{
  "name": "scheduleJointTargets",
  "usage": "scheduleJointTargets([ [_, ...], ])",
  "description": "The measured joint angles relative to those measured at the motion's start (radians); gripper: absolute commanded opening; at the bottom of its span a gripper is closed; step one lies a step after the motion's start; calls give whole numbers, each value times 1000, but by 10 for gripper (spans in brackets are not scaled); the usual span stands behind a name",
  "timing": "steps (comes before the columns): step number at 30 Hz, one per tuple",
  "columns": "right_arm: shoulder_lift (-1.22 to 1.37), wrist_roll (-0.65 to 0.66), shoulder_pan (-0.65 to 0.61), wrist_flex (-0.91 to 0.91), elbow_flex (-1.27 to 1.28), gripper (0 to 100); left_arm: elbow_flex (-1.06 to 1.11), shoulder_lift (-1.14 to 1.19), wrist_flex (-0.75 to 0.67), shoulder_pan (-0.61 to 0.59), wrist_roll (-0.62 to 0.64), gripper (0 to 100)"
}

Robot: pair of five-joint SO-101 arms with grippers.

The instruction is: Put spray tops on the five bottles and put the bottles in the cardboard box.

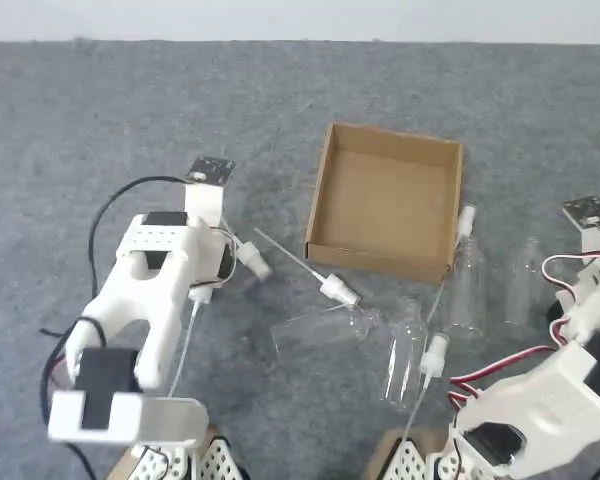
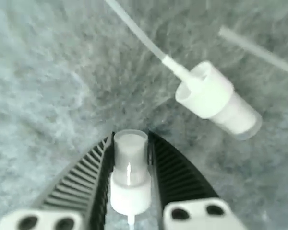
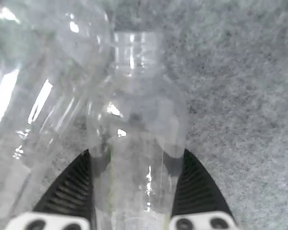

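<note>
Held spray top (image 2: 129, 167): pinched tight between the left fingers (image 2: 86, 177), low over the grey worktop (image 2: 38, 72); its thin tube (image 1: 185, 345) trails back along the arm
Loose spray top (image 2: 216, 103): lies on its side just beside the held one; they do not touch
Open bottle (image 3: 134, 120): no top on its neck; the right fingers (image 3: 197, 191) press on both its sides and look closed on it; a second bottle (image 3: 33, 110) lies right against it
Cardboard box (image 1: 375, 262): sits at the back of the worktop with no bottle in it; the bottles lie in front of it and beside it
Slip worry: the open bottle is clear, round and smooth; I think it could spin or pop out if the squeeze is wrong
Tube worry: the long bendy tube has to go into a small neck; if it misses, it may bend or catch on the rim
Bump worry: the loose spray top is so near that the left fingers could knock it and send it rolling
Drag worry: lifting the open bottle may pull the second bottle along
</note>
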Motion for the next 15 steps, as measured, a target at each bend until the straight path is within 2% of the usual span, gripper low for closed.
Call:
scheduleJointTargets([
  [7,0,0,0,5,-8,20,2,-313,149,-2,0,9],
  [12,2,0,3,58,-40,169,98,-562,215,-2,-2,9],
  [15,2,-12,3,95,-71,216,172,-681,213,-5,-5,9],
])
